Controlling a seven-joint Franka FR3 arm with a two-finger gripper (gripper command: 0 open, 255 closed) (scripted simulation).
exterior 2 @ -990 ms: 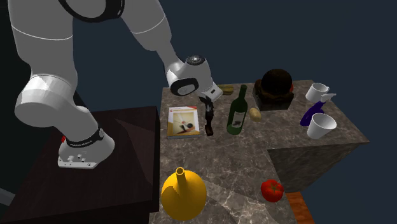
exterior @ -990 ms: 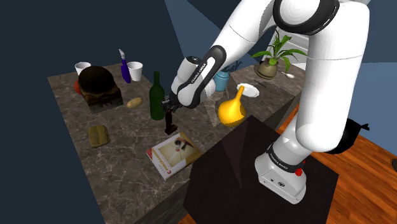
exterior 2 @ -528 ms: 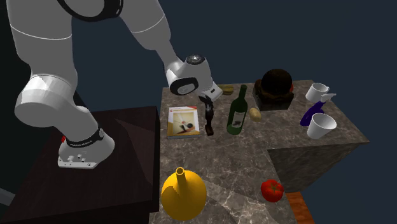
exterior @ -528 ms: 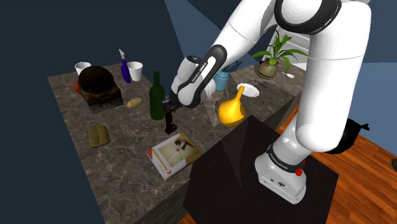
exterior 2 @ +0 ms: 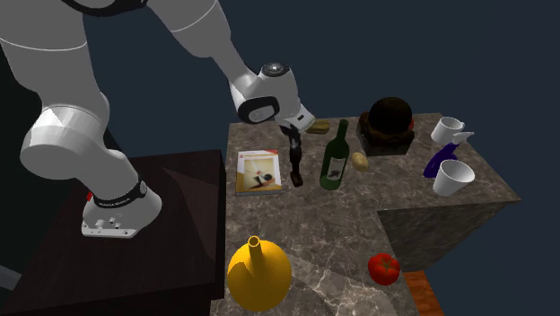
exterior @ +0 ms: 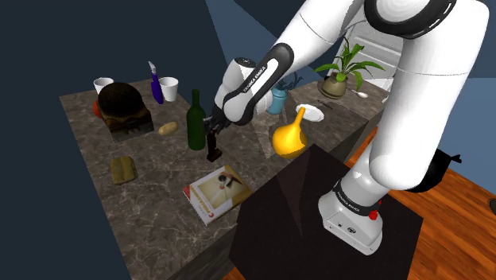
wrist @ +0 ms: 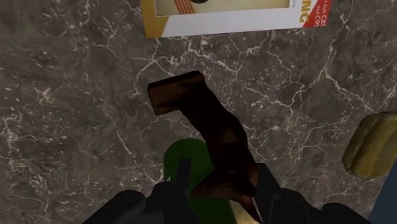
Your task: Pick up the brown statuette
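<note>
Gripper [wrist: 222, 186] clasps slender brown statuette [wrist: 203, 118], square-based, over veined stone counter [wrist: 76, 127].

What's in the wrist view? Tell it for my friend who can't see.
The black gripper clasps the top of a brown statuette, seen against a dark marble counter. A green bottle shows right beside the statuette, a book lies past the statuette's base, and a tan lump lies off to one side.

green bottle [exterior: 195, 121] upright | book [exterior: 218, 192] flat on counter [exterior: 151, 219] | yellow vase [exterior: 290, 137] | tomato [exterior 2: 383, 267]
</note>
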